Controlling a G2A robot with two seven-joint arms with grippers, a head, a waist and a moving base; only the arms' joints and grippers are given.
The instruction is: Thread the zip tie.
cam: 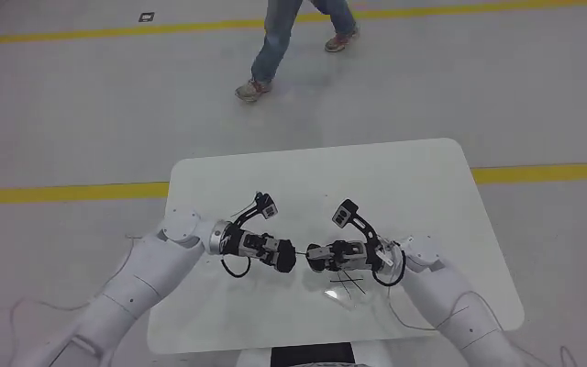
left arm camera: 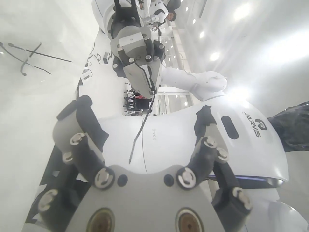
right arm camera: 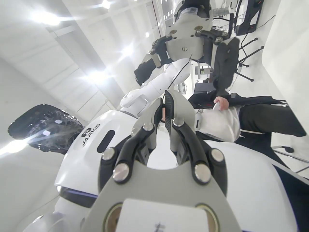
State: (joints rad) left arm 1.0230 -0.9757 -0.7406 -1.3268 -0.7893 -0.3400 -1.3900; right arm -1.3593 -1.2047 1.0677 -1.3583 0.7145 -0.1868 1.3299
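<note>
Right pincer [cam: 315, 257]: pressed together on the zip tie [left arm camera: 140, 131], just right of centre in the top view, held above the desk [cam: 413, 174].
Left pincer [cam: 282, 257]: spread wide and holding nothing. It faced the right one from just left of centre, the two tips near but apart.
Zip tie: a thin dark strip that ran out of the right pincer toward the left one. In the left wrist view its free tip lay between the spread fingers [left arm camera: 79, 112] and touched neither.
Head of the tie: too small to tell which end carried it.
Spare ties [cam: 347, 280]: a few loose dark strips lay crossed on the desk, lower right of centre in the top view, just below the right pincer.
Handling (judgement): very light, springy plastic, smooth enough to slip or twist in a loose pinch. The long free length curved and would likely wag with any motion.
Where to take hold (judgement): close behind the free tip, flat faces against the pads, leaving a short stiff stub to steer into the head's slot.
Risk (judgement): a grasp far back would let the tip flex off line.
</note>
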